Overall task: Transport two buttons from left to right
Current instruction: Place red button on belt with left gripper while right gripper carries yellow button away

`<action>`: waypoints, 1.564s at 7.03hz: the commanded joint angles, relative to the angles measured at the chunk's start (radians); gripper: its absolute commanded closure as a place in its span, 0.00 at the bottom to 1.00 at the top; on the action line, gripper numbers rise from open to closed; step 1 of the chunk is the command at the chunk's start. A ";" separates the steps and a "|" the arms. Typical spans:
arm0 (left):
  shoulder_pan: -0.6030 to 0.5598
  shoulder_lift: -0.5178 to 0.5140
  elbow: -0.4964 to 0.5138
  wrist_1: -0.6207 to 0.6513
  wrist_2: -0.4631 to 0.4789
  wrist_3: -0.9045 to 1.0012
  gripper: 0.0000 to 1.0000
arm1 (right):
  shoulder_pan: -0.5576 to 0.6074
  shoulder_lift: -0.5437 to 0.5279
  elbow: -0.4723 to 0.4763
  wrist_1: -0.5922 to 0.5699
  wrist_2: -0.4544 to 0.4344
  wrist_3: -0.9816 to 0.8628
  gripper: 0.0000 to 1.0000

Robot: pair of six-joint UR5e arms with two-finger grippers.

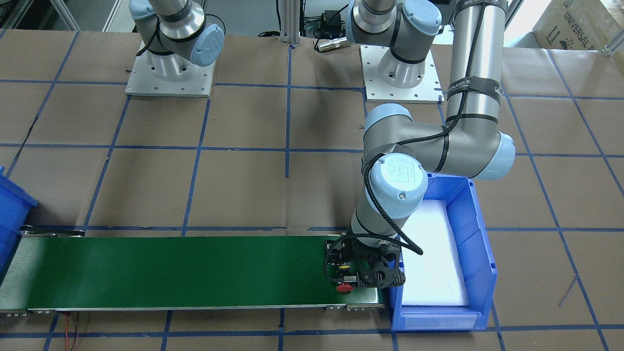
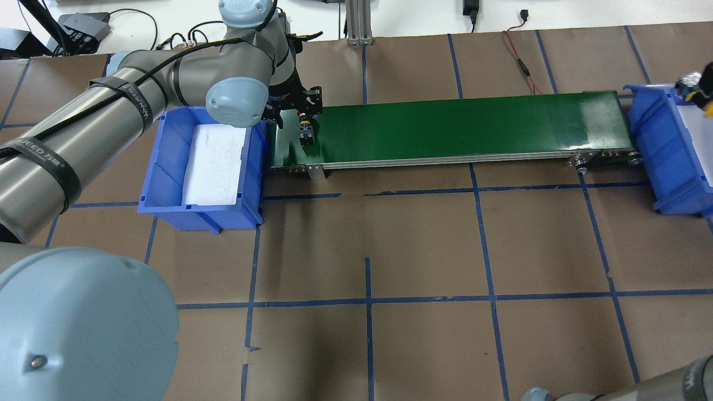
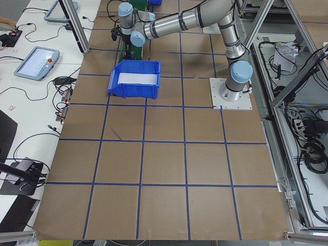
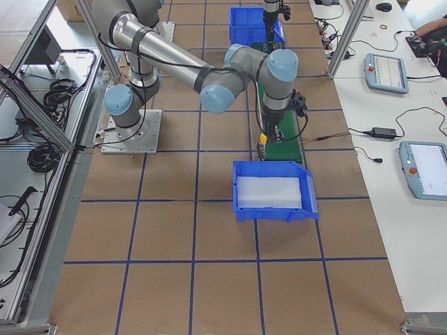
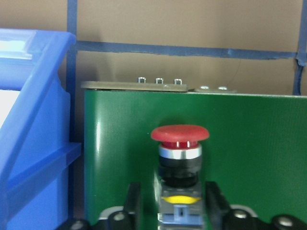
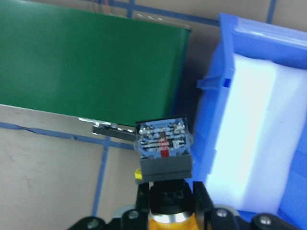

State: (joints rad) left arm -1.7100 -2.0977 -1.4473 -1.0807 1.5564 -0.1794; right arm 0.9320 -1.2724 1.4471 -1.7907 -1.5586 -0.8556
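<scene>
The red button [image 5: 180, 134] lies at the left end of the green conveyor belt [image 2: 445, 128], its cap pointing away from my left gripper [image 5: 172, 194]. The fingers [image 5: 133, 199] flank its grey block with narrow gaps, so the gripper looks open. The button also shows in the front view [image 1: 345, 287] and the overhead view [image 2: 306, 133]. My right gripper [image 6: 169, 199] is shut on the yellow button [image 6: 163, 143], block end outward. It holds the button above the gap between the belt's right end and the right blue bin [image 6: 225, 96].
A blue bin with a white foam liner [image 2: 167, 167] stands directly beside the belt's left end, close to my left wrist. The right blue bin [image 2: 657, 145] also has white foam. The table is brown paper with blue tape lines.
</scene>
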 commanded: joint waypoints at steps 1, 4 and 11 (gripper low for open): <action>0.016 0.167 -0.056 -0.214 0.010 0.055 0.03 | -0.117 0.158 -0.017 -0.119 -0.001 -0.128 0.97; 0.104 0.390 -0.097 -0.490 0.013 0.063 0.00 | -0.117 0.243 0.053 -0.258 -0.031 -0.108 0.97; 0.159 0.521 -0.090 -0.557 0.044 0.119 0.00 | -0.119 0.187 0.078 -0.303 -0.031 -0.065 0.00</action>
State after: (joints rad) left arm -1.5459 -1.5724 -1.5252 -1.6861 1.5981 0.0157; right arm 0.8131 -1.0483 1.5260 -2.0841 -1.5871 -0.9299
